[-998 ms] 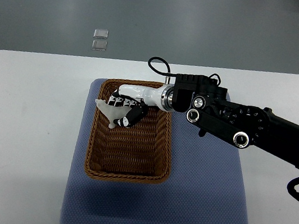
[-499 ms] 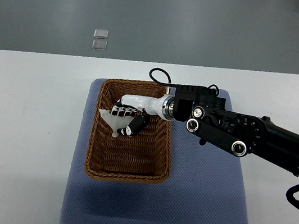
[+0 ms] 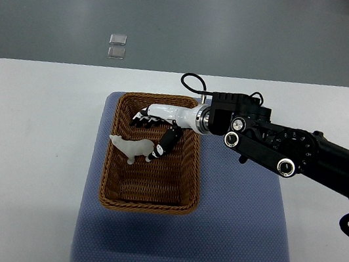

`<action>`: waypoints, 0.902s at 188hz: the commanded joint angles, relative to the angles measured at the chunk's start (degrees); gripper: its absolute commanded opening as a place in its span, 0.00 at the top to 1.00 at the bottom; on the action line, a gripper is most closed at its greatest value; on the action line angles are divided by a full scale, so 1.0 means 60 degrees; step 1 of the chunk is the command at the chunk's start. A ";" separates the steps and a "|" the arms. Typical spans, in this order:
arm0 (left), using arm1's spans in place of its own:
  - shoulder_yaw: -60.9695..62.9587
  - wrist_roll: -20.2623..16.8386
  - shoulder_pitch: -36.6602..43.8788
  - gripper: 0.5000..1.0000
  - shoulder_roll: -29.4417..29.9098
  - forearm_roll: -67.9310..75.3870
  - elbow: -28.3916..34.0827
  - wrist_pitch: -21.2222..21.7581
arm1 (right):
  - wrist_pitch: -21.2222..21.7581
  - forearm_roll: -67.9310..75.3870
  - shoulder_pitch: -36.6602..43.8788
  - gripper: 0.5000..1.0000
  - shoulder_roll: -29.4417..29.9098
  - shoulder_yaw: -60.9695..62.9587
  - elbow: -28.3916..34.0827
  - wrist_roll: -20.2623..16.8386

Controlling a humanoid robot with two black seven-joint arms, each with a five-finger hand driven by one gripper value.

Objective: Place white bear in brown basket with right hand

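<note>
Right robot hand (image 3: 152,127) released; small white plastic bear (image 3: 131,146) lies in brown woven wicker basket (image 3: 184,172); lift fingers straight clear.

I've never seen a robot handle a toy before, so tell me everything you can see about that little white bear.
The white bear is a small figure, pale all over, smooth like plastic. It lies inside the brown basket, near its left wall, toward the far half, its body stretching left to right with short legs pointing toward the bottom of the picture. The right hand sits just beside and above it with fingers spread; the dark thumb ends right at the bear's right end, though actual contact is unclear.
</note>
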 commanded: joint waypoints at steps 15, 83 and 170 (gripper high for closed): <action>-0.0015 0.0000 0.0011 0.00 0.0000 0.0000 -0.0015 -0.0006 | 0.0024 0.0125 0.0372 0.23 -0.0414 0.0238 0.0053 0.0000; 0.0000 0.0000 -0.0003 0.00 0.0000 0.0000 -0.0001 0.0008 | 0.0405 0.1266 -0.0067 0.22 -0.1220 0.3387 0.0023 0.0015; 0.0000 0.0000 -0.0003 0.00 0.0000 0.0000 -0.0015 0.0008 | -0.0620 0.5633 -0.3260 0.17 -0.0341 0.7050 -0.0489 0.0981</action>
